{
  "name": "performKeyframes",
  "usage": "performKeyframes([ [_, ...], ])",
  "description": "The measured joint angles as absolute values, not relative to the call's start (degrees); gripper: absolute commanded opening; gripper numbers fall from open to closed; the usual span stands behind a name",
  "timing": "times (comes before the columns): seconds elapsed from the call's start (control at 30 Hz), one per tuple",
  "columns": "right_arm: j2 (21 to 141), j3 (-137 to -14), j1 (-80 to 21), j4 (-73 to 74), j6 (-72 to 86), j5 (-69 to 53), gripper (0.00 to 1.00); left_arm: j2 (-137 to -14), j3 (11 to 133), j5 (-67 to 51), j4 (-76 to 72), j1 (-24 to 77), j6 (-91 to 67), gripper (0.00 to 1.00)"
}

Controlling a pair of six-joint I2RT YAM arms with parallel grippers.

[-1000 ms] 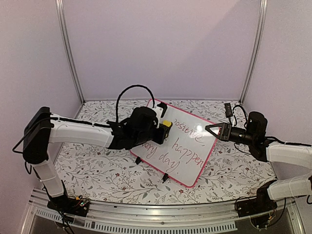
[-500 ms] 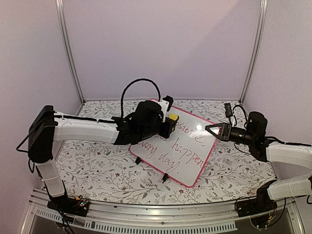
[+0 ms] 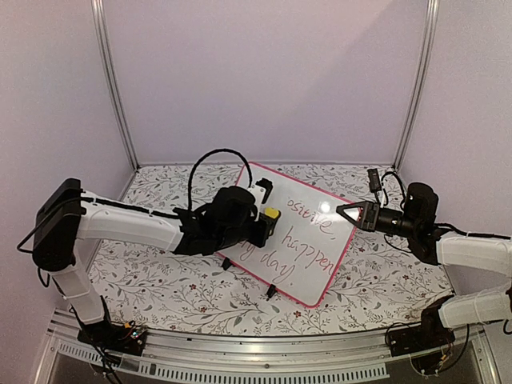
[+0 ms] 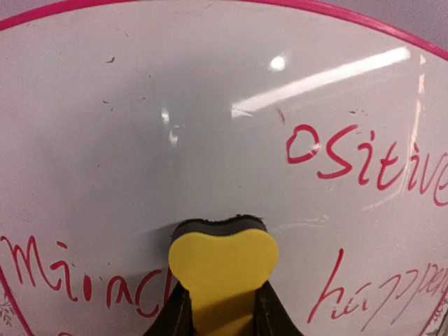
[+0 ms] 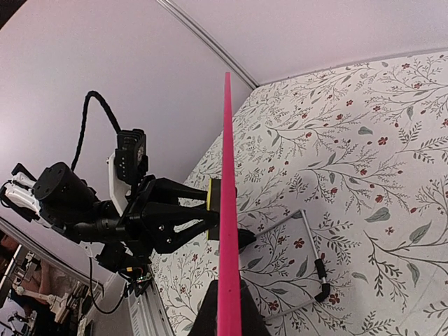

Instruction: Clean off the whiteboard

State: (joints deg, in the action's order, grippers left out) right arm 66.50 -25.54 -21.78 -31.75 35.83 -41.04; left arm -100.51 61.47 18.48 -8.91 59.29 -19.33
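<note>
The right claw (image 3: 345, 213) pinches the edge of the tilted whiteboard (image 3: 312, 244) on the worktop (image 3: 152, 280), while the left claw (image 3: 268, 222) pinches a yellow eraser (image 4: 222, 260) against it, with red writing (image 4: 364, 161) to the eraser's right.

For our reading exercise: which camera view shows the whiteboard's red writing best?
Left wrist: the red writing is close and legible on the whiteboard. The top view shows it small; the right wrist only the pink edge.

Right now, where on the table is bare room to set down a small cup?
Free: the table between left arm, board and near rail. Crowded: around the board, with the left pincer holding an eraser on it and the right pincer on its right edge.
</note>
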Motion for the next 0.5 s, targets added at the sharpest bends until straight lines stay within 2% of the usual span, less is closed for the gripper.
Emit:
performKeyframes([
  [0.2, 66.61, -25.67, -21.87, -31.75, 35.75, -41.04, 0.0, -100.53, 63.13, 19.03, -5.89, 59.18, -19.31, 0.0],
  [0.5, 66.61, -25.67, -21.89, -31.51, 35.81, -40.84, 0.0, -106.52, 76.55, 18.13, -3.4, 59.02, -16.86, 0.0],
])
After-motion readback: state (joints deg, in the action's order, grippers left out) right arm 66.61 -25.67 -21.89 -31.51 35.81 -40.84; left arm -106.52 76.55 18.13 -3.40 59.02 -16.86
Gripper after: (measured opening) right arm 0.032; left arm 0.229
